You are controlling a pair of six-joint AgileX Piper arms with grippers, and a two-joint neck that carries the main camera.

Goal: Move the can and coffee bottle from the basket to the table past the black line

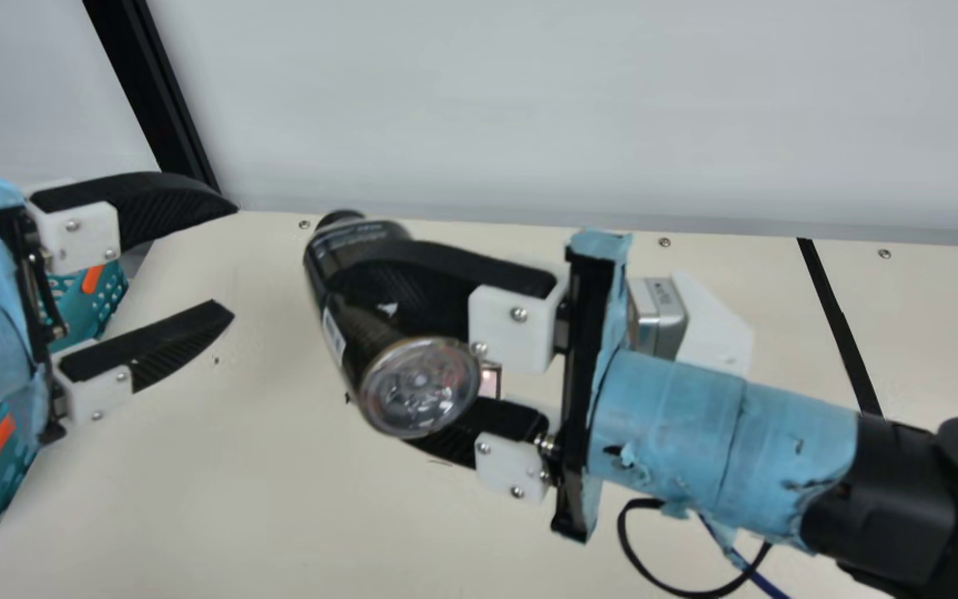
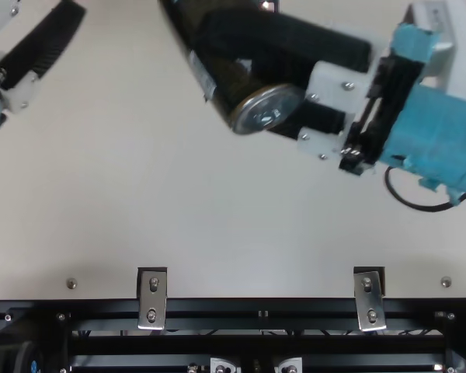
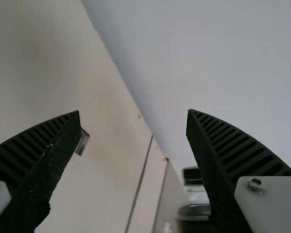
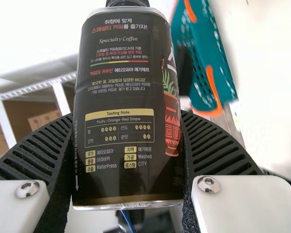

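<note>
Right claw (image 4: 127, 116): closed around the bottle (image 1: 369, 334).
Left claw (image 1: 235, 256): open, holding nothing.
Bottle: tilted above the counter (image 1: 196, 499), clear of the basket (image 1: 101, 295).
Black line (image 1: 843, 333): not yet crossed; set-down also remains.
Can: whether it's done, can't tell.

Black arm (image 1: 886, 491), ragged blue wrap (image 1: 712, 433), white brackets (image 1: 502, 333)

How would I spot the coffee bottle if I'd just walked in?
Start at the cream table, then find the right gripper above it. Clamped there is the coffee bottle, dark and tilted, its round, shiny base towards the neck camera. Unlike the plain black fingers around it, it carries printed text and a reddish plant-pot picture.
</note>
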